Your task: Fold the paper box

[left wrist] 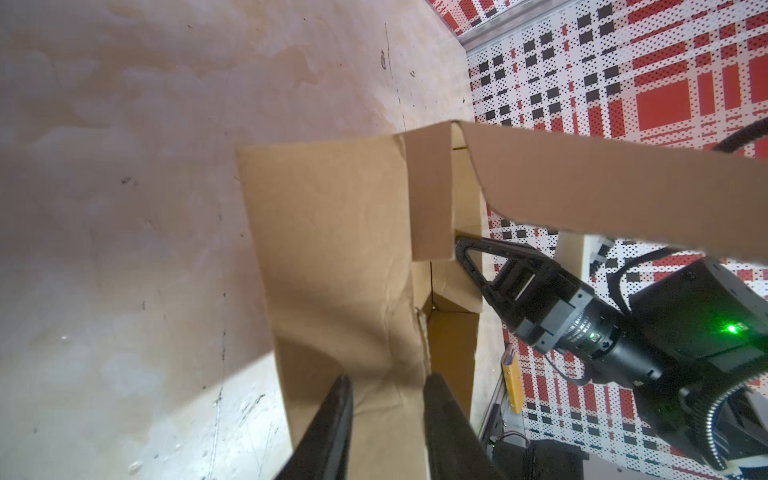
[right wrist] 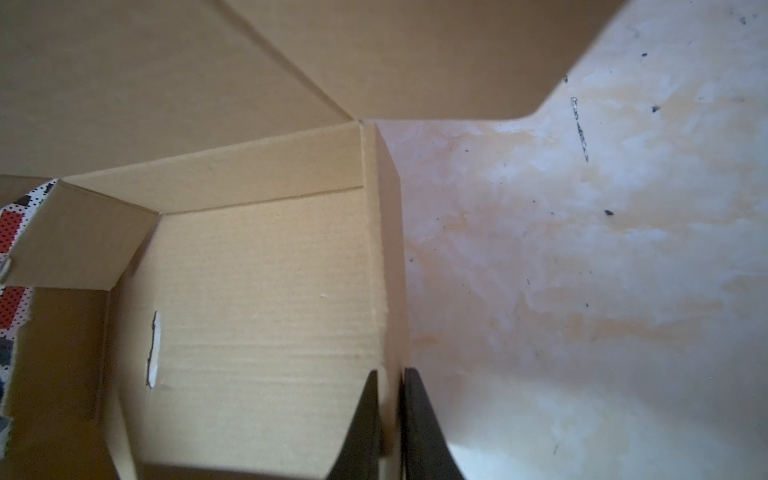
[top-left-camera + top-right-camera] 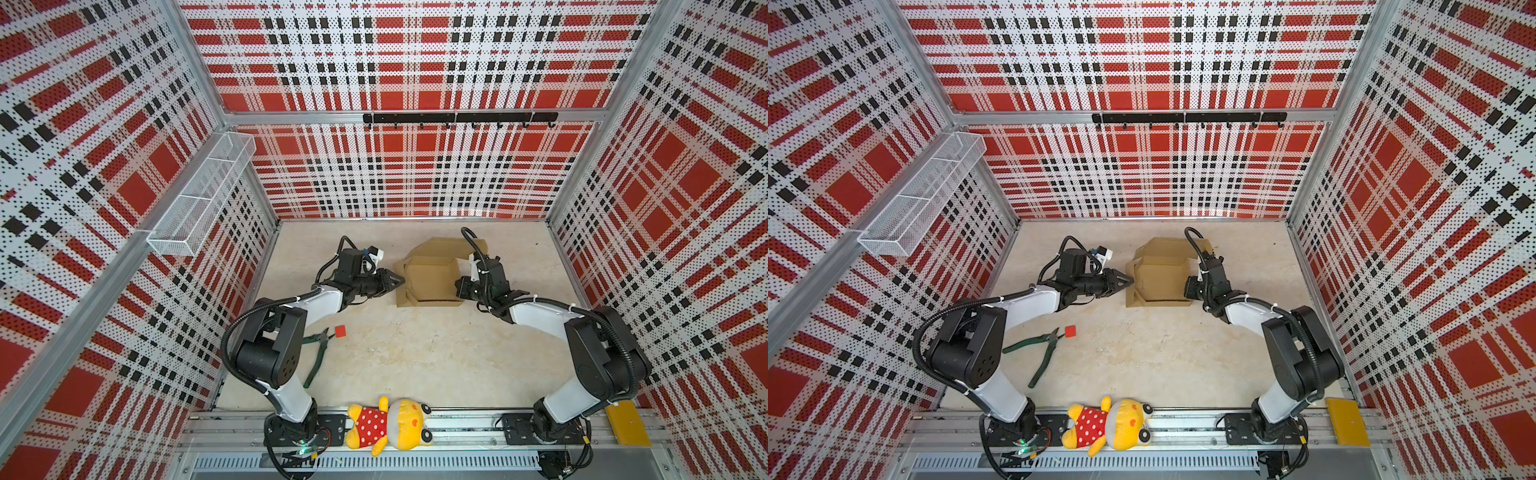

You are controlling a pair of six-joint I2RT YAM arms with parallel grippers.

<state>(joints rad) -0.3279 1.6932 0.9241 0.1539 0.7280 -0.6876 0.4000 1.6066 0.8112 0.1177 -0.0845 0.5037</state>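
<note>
well behind my left gripper (image 3: 400, 280), back toward my base, the green-handled pliers (image 3: 1043, 365) and a small red square (image 3: 1070, 331) lay on the table (image 3: 1163, 365); only the top views caught them. my left gripper pointed at the left edge of the paper box (image 3: 432, 280), which sat on the table between my two grippers.

the left wrist view showed what the top views could not. my left fingers (image 1: 332, 424) stood parted with a clear gap, gripping nothing, and just ahead of the tips lay the box's creased side flap (image 1: 332, 249). whether the tips touched that flap i couldn't tell. the same view looked across the box to my right gripper (image 1: 462, 245), its tip at the far wall under the raised lid panel (image 1: 602, 187).

in both top views that gripper was mostly hidden by its own wrist. the right wrist view settled it: my right fingers (image 2: 419, 415) were pinched tight on the box's upright right wall (image 2: 392, 249), one inside, one outside. just inward of them it showed the box floor with a slit (image 2: 154, 349), seen in no other view.

well behind my right gripper, a yellow plate (image 3: 627, 424) lay by the rail.
</note>
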